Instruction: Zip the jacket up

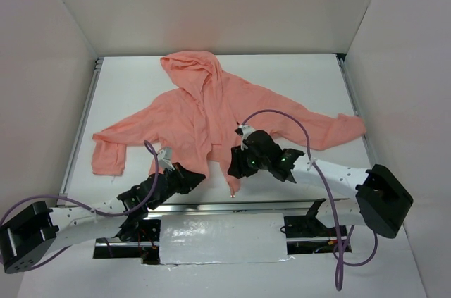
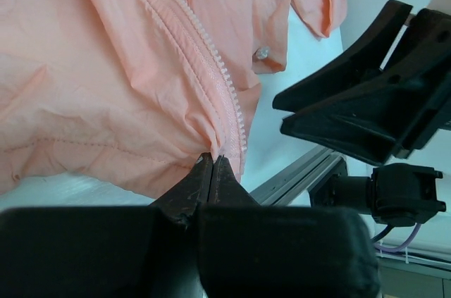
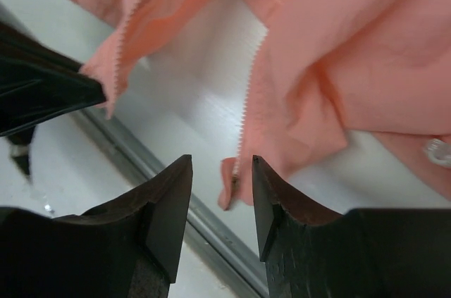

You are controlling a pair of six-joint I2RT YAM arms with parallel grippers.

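Pink cloth covers the middle of the white worktop [image 1: 303, 79]. It is the jacket [image 1: 204, 111], and it lies front up. Its hood [image 1: 189, 65] is at the far end and its sleeves [image 1: 109, 150] are spread out to both sides. At the bottom the front is open, and the two sides of the zipper are apart there.

The left hand [image 2: 213, 161] is at the jacket's bottom edge, on the left side of the opening. Its two fingers are pressed tight together. They pinch the cloth at the low corner, right beside the zipper teeth [image 2: 227, 94].

The right hand [image 3: 220, 165] is at the jacket's bottom edge too, just beside the left hand, on the other side of the opening. Its fingers stand apart with a gap between them, and they hold nothing. The low end of the other zipper side [image 3: 246, 111] shows in that gap, near the fingertips. I cannot tell if it touches them.

A grey metal rail [image 3: 134, 150] runs along just below the jacket's bottom edge, under both hands.
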